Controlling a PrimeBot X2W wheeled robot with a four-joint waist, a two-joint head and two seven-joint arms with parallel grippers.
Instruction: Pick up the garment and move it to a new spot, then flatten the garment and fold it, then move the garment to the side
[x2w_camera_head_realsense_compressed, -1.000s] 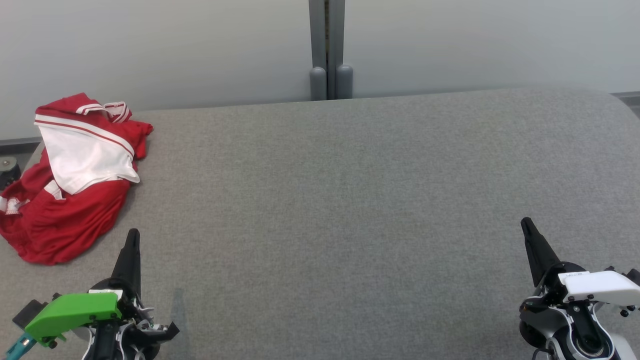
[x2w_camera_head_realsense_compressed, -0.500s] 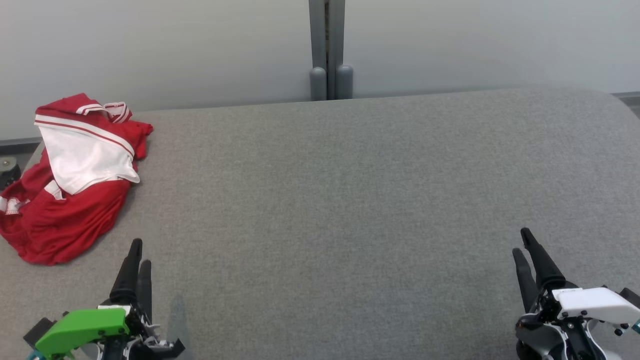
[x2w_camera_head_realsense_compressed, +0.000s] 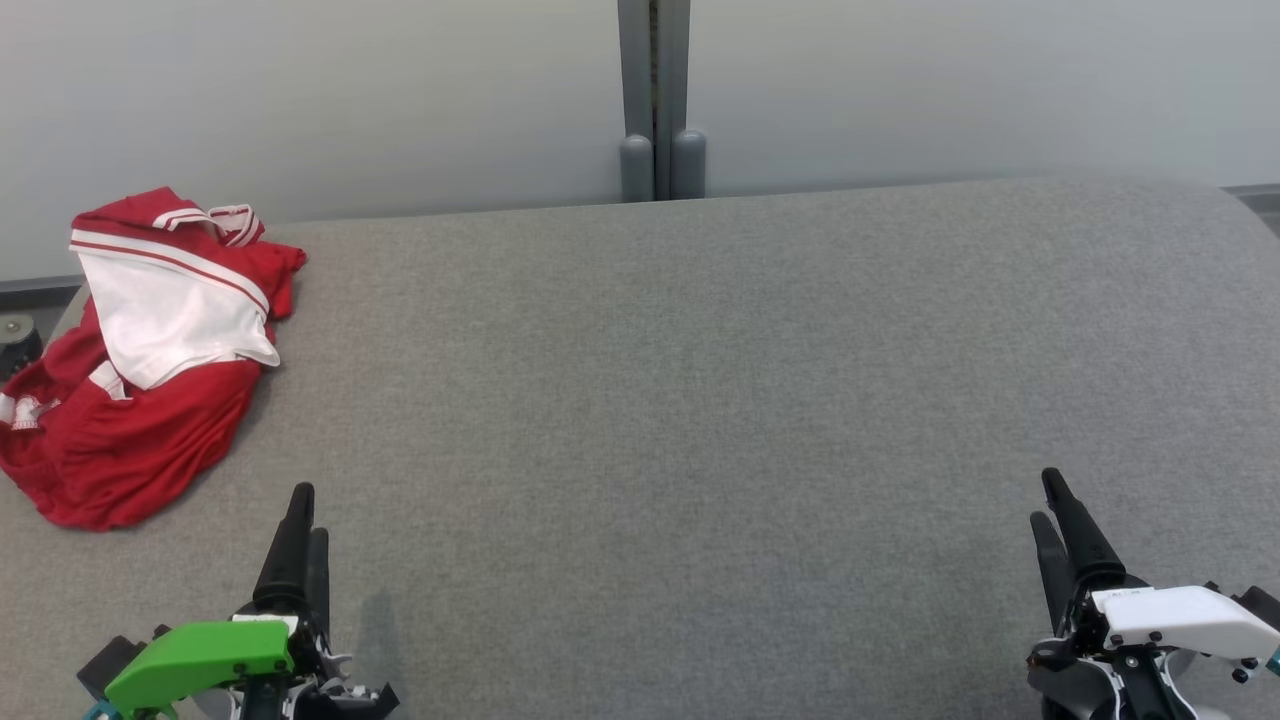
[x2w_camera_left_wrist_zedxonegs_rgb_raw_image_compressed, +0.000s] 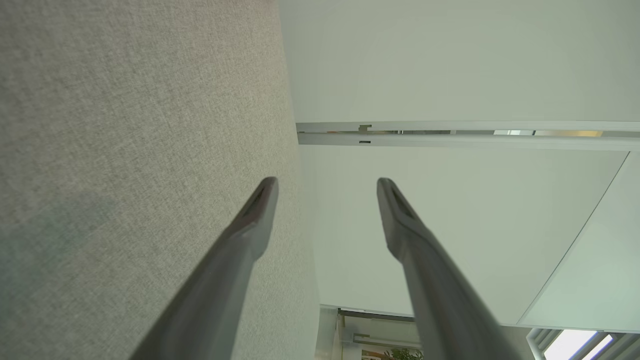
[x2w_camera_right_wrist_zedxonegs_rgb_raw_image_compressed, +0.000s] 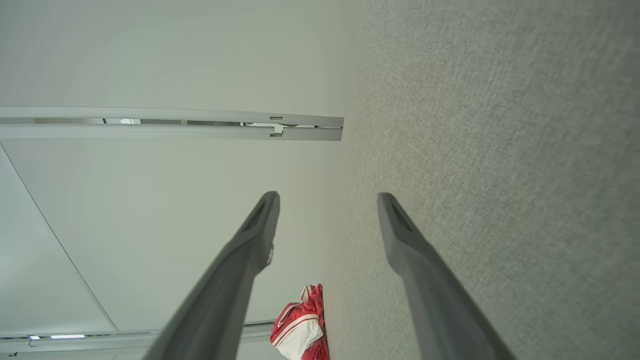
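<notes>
Garment (x2w_camera_head_realsense_compressed: 130, 450): thin red-white cloth, slight sheen. Table (x2w_camera_head_realsense_compressed: 700, 400): grey woven fabric, matt.

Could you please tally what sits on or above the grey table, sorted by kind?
Red and white garment: 1
Grippers: 2, the left gripper and the right gripper, both open
Total: 3

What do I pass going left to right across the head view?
garment → left gripper → post → right gripper
</notes>
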